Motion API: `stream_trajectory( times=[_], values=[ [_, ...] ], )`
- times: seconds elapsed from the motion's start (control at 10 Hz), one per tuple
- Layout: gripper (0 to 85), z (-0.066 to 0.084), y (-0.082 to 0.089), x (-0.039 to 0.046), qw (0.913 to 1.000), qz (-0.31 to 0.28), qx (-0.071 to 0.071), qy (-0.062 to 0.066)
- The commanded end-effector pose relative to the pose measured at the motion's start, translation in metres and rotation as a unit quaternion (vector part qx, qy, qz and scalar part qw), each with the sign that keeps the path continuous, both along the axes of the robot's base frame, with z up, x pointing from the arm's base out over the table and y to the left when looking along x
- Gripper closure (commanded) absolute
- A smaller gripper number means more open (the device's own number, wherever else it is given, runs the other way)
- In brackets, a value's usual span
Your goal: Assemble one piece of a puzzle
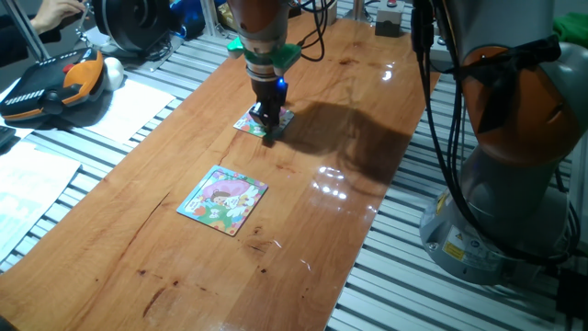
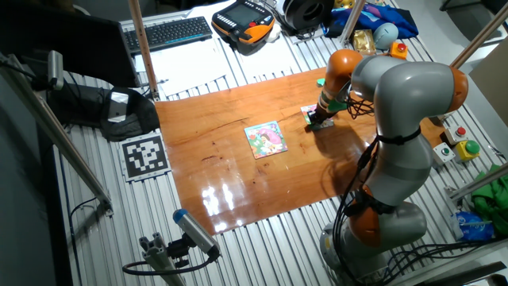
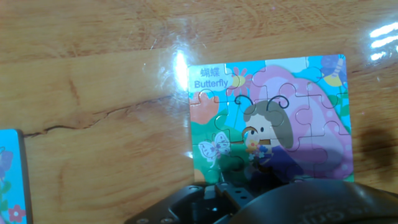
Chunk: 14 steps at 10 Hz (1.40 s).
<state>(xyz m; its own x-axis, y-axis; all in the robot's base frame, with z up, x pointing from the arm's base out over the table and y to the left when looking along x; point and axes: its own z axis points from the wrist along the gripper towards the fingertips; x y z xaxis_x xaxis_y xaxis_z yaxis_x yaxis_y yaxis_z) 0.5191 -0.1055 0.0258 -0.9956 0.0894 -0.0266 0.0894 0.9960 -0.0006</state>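
The puzzle (image 3: 267, 112) is a small square jigsaw with a pink, green and white cartoon and the word Butterfly. It lies flat on the wooden table (image 1: 303, 211). It also shows in one fixed view (image 1: 254, 121) and the other fixed view (image 2: 308, 111). My gripper (image 1: 268, 138) points straight down with its tips at the puzzle's near edge, and its fingers are partly open. In the hand view the gripper (image 3: 239, 186) covers the puzzle's bottom row. No loose piece shows; the piece is hidden or out of view.
The larger blue-bordered puzzle (image 1: 223, 199) lies on the table towards the front, its edge at the hand view's left (image 3: 9, 180). A teach pendant (image 1: 50, 83) and papers (image 1: 129, 106) lie beside the table. The robot's base (image 1: 514, 156) stands to the right.
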Motion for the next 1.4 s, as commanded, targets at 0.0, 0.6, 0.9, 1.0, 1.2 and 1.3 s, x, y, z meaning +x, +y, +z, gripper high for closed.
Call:
stream_trajectory(
  times=[0.0,0.6,0.9,1.0,1.2,1.3],
  values=[
    [34.0,0.000,0.000,0.0000,1.0000,-0.001,0.000,0.000],
    [34.0,0.005,0.000,0.0033,1.0000,0.001,-0.003,-0.003],
    [51.0,0.011,0.001,0.0042,0.9999,0.011,-0.008,0.001],
    [68.0,0.012,0.001,0.0042,0.9999,0.014,-0.010,0.002],
    [85.0,0.012,0.001,0.0042,0.9998,0.020,-0.010,0.004],
    [85.0,0.012,0.001,0.0044,0.9997,0.021,-0.010,0.003]
  ],
)
